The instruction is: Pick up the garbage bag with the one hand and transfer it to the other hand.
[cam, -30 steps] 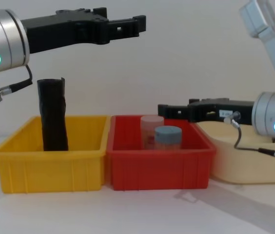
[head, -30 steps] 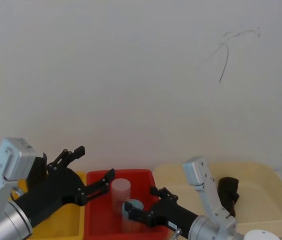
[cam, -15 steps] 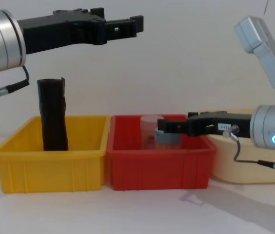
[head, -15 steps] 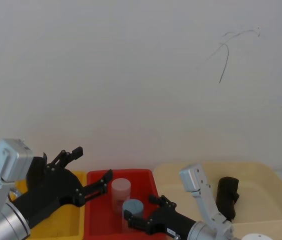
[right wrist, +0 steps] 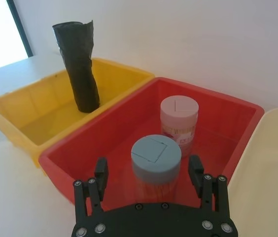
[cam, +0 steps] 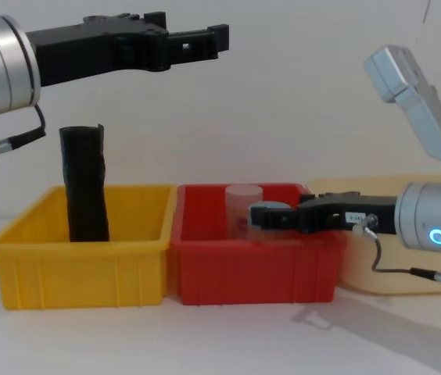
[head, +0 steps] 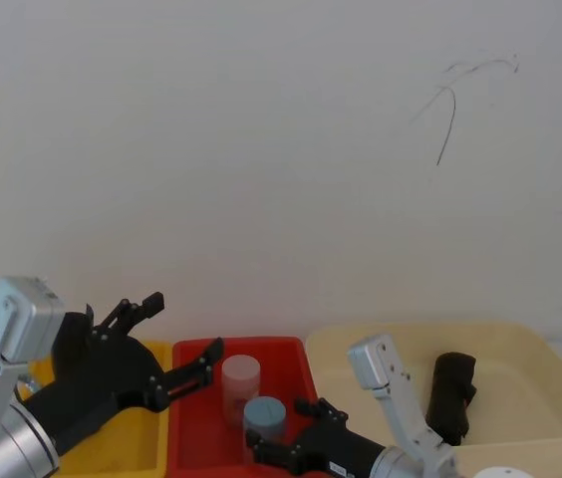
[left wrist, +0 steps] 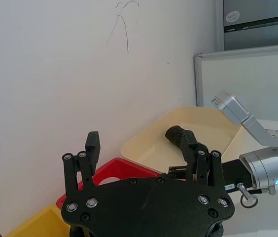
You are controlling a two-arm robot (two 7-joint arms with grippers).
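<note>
Garbage bag (cam: 85, 183) stands upright in the yellow bin (cam: 80, 254), near its back wall. Left gripper (cam: 193, 43) hangs high above the bins, fingers spread, holding nothing. Right gripper (right wrist: 149, 170) sits low in the red bin (right wrist: 227, 123), fingers open around the blue-lidded jar (right wrist: 156, 160).

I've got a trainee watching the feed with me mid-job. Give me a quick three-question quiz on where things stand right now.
1. True or false: the garbage bag stands upright in the yellow bin.
2. Which object sits between the right gripper's open jaws?
A. the blue-lidded jar
B. the pink-lidded jar
C. the garbage bag
3. Fill in: the left gripper is held high above the ____ bin.

Key:
1. True
2. A
3. red
</note>
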